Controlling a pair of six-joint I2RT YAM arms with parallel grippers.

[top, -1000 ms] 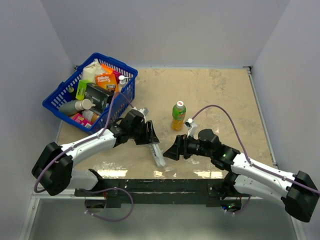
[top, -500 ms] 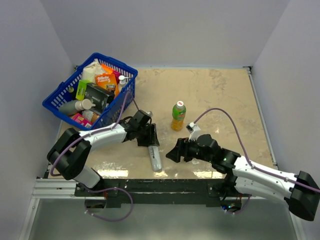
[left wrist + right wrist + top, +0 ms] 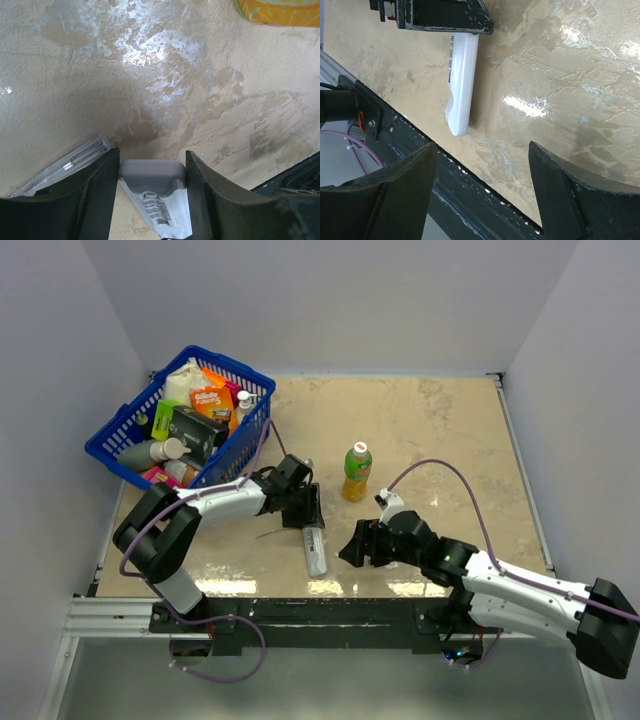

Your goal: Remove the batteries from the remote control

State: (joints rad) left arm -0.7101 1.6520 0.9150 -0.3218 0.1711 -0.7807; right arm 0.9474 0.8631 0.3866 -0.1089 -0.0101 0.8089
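The remote control point(image 3: 314, 552) is a slim white bar lying on the table near the front edge. My left gripper point(image 3: 303, 512) is shut on its far end. In the left wrist view the remote's rounded end point(image 3: 152, 175) sits between my two fingers with its printed label face showing. My right gripper point(image 3: 354, 545) is open and empty, just right of the remote. The right wrist view shows the remote point(image 3: 462, 85) ahead and to the left of my open gripper point(image 3: 482, 145). No batteries show in any view.
A green and orange bottle point(image 3: 356, 472) stands behind the grippers. It also shows in the left wrist view point(image 3: 280, 12). A blue basket point(image 3: 120, 430) full of packages is at the back left. A thin clear stick point(image 3: 75, 159) lies left of the left fingers. The table's dark front rail point(image 3: 420, 165) is close.
The left gripper has moved down with the remote, which now lies straighter. The left arm's elbow has drawn in. The right gripper has moved slightly right and nearer the front.
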